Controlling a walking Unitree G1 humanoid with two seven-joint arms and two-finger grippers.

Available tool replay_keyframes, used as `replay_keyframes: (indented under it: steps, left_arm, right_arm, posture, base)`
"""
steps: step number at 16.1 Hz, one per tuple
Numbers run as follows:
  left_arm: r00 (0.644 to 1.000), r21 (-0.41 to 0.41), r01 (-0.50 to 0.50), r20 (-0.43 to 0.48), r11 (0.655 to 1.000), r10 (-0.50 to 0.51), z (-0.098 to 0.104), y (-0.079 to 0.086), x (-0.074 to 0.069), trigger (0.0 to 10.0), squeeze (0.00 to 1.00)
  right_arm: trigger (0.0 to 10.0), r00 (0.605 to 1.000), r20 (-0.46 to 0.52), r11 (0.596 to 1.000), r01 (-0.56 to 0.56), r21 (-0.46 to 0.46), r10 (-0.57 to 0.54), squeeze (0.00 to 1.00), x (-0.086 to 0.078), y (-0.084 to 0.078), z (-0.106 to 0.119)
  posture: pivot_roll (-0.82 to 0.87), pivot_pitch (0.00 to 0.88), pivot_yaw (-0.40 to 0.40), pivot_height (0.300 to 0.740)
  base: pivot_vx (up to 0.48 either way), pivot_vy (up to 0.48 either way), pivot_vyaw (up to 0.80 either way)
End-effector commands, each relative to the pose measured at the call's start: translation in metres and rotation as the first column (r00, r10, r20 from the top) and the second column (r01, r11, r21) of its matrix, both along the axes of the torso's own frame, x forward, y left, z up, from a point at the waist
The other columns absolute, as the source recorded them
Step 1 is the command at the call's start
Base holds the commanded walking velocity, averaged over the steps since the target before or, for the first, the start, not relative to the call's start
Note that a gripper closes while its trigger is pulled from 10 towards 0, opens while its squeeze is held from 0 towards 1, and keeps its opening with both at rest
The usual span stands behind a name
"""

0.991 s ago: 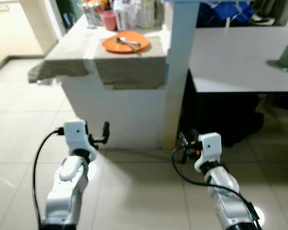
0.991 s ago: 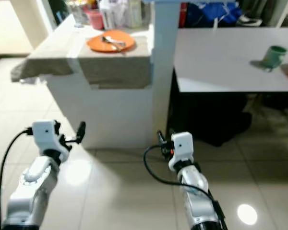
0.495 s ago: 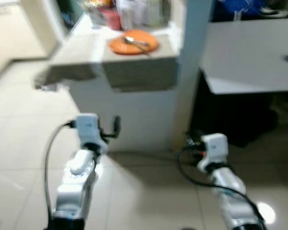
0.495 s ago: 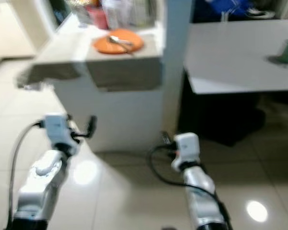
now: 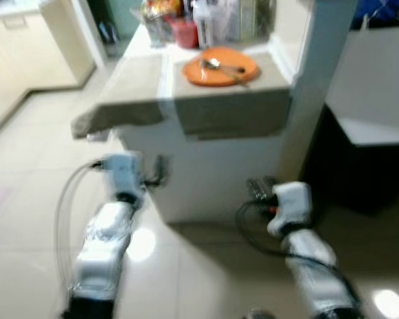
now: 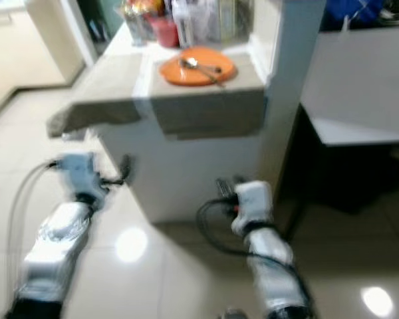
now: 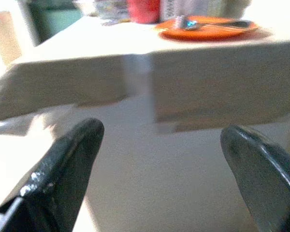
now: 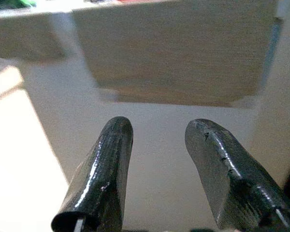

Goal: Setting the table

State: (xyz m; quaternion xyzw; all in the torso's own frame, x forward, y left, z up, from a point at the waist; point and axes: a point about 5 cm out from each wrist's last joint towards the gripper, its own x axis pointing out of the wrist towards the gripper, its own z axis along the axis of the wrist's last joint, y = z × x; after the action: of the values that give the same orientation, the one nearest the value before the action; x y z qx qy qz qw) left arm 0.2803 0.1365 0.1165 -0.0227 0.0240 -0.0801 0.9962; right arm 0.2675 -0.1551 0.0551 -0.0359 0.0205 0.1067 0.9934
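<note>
Orange plate [image 5: 220,68] is seen on the counter [image 5: 153,86], near its front edge on the pillar side. A spoon [image 5: 213,64] and a second utensil, too blurred to identify, are laid across the plate. In the left wrist view the plate [image 7: 208,30] is seen edge-on at the top of the counter, with the spoon bowl [image 7: 182,22] resting on it. A red cup [image 5: 185,32] is placed just behind the plate, beside a cluster of bottles and packages [image 5: 233,18] that cannot be resolved. The counter top is covered by a beige cloth [image 5: 229,113] that is draped over the front edge; the counter front below is white.

A pale pillar [image 5: 316,80] is set against the counter's right side. A white table [image 5: 379,86] is located to the right of the pillar, dark underneath. A blue item [image 6: 356,12] is seen behind the table. The floor [image 5: 26,199] is tiled in light beige, with lamp glare on it.

Left gripper [image 5: 159,169] is held in front of the counter, at about the height of its top; its fingers [image 7: 67,164] are spread wide apart, nothing between them. Right gripper [image 5: 258,189] is held in front of the counter, a little below its top; its fingers [image 8: 104,169] are parted with a clear gap, nothing gripped. Both eye views are motion-blurred.
</note>
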Motion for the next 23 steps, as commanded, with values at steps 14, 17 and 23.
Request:
replay_keyframes:
  steps: [14, 17, 23]
  left_arm:
    - [0.997, 0.072, -0.075, 0.001, 0.995, 0.075, -0.0013, 0.0153, 0.0037, 10.0, 0.0]
    - [0.997, 0.091, -0.077, -0.001, 0.993, 0.077, -0.0018, 0.0141, 0.0045, 10.0, 0.0]
    - [0.998, 0.096, -0.07, 0.001, 0.993, 0.07, 0.0004, 0.0145, 0.0085, 10.0, 0.0]
  right_arm:
    - [10.0, 0.996, 0.047, 0.997, -0.072, 0.006, 0.071, 0.0, 0.0048, 0.022, 0.0095]
    - [10.0, 0.997, 0.043, 0.997, -0.071, 0.005, 0.071, 0.0, 0.0042, 0.0214, 0.0089]
    - [10.0, 0.997, 0.042, 0.997, -0.071, 0.004, 0.071, 0.0, 0.0014, 0.0226, 0.0077]
  posture:
    - [-0.17, 0.0, 0.106, 0.74]
    - [-0.17, 0.0, 0.107, 0.74]
    - [-0.18, 0.0, 0.113, 0.74]
  base:
    - [0.225, 0.092, 0.0]
    - [0.0, -0.451, 0.0]
    - [0.0, -0.437, 0.0]
